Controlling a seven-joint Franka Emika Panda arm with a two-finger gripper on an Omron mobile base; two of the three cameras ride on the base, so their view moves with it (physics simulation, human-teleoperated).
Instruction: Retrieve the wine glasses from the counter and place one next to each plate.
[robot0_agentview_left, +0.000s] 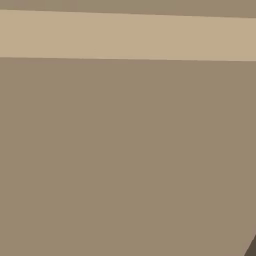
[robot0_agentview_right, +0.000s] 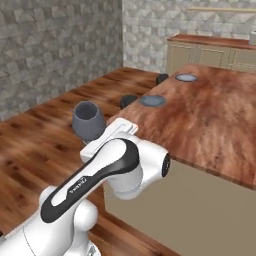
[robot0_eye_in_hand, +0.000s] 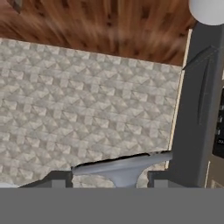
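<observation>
One grey-blue wine glass (robot0_agentview_right: 89, 121) hangs over the floor to the left of the island, its bowl showing just above my white hand. In the hand view its disc foot (robot0_eye_in_hand: 122, 162) lies across between the dark finger tips, and my gripper (robot0_eye_in_hand: 109, 179) is shut on the glass. Two round grey-blue plates sit on the island's wood top, one near its left edge (robot0_agentview_right: 152, 100) and one farther back (robot0_agentview_right: 186, 77). The counter (robot0_agentview_right: 215, 41) with beige doors runs along the tiled back wall at the upper right.
The island's beige side wall (robot0_agentview_right: 200, 210) stands close on my right. Two dark stools (robot0_agentview_right: 129, 100) (robot0_agentview_right: 162, 78) stand by its left edge. A beige panel (robot0_agentview_left: 125, 150) is close in the left base view. A dark appliance (robot0_eye_in_hand: 197, 100) shows right of the hand view.
</observation>
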